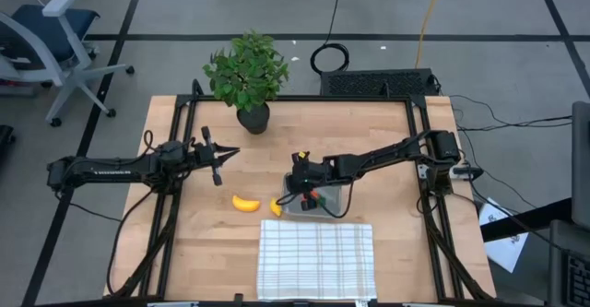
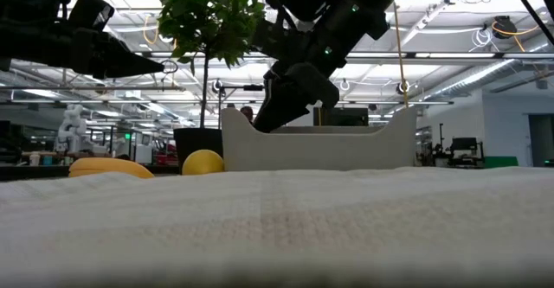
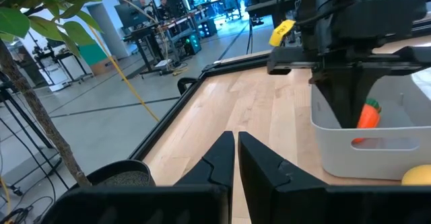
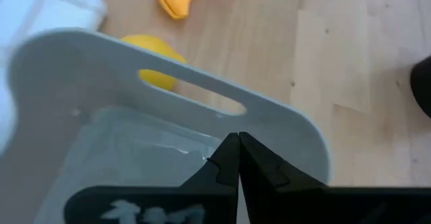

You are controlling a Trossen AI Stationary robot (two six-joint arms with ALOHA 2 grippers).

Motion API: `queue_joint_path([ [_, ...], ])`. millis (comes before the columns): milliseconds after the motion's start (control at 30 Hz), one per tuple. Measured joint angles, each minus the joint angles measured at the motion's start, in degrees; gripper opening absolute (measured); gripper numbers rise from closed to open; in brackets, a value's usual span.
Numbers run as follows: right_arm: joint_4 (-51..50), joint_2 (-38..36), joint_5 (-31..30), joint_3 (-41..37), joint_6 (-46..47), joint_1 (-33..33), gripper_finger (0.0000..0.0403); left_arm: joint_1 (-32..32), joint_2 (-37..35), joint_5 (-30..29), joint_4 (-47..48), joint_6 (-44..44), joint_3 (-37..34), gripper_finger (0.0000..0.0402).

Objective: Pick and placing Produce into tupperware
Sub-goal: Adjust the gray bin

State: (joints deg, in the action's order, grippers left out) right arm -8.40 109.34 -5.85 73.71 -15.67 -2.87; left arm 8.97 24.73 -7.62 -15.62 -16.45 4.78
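White checked cloth lay at the near edge of the bench, filling the foreground of the low view. Just behind it sat the tupperware, its near edge close to the cloth's top edge.

Right end effector hung over the tupperware's left end, fingers pressed together with nothing between them; its wrist view looked down at a slant past the closed tips onto the container's handled wall.

Carrot, orange with a green top, stood inside the tupperware, seen from the left wrist view leaning against the inner wall beside the right arm.

Lemon-like piece rested on the wood just outside the container's left wall, touching or nearly so. Banana lay a little farther left, apart from the lemon.

Left end effector hovered above bare wood left of centre, well apart from the produce, fingers clenched and empty, pointing toward the right arm.

Potted plant stood at the back edge of the bench.
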Motion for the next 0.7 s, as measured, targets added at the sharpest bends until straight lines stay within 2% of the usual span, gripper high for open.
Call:
queue_joint_path([
  [300, -0.7, -0.4, -0.1, 0.0, -1.1, -1.4, 0.0000, 0.0, 0.0, 0.0, 0.0, 0.0, 0.0, 0.0026],
  [500, -2.9, -3.2, -0.8, 0.0, -2.5, -2.3, 0.0000, 0.0, 0.0, 0.0, 0.1, -0.3, 0.0, 0.0026],
  [600, -2.7, -4.7, -5.5, 0.0, -2.3, -2.3, 0.0000, 0.0, 0.0, 0.0, 0.2, -0.3, 0.0, 0.0026],
  [700, -1.8, -4.9, -7.6, 0.0, -2.9, -1.7, 0.0000, 0.0, 0.0, 0.0, 0.4, -0.3, 0.0, 0.0026],
])
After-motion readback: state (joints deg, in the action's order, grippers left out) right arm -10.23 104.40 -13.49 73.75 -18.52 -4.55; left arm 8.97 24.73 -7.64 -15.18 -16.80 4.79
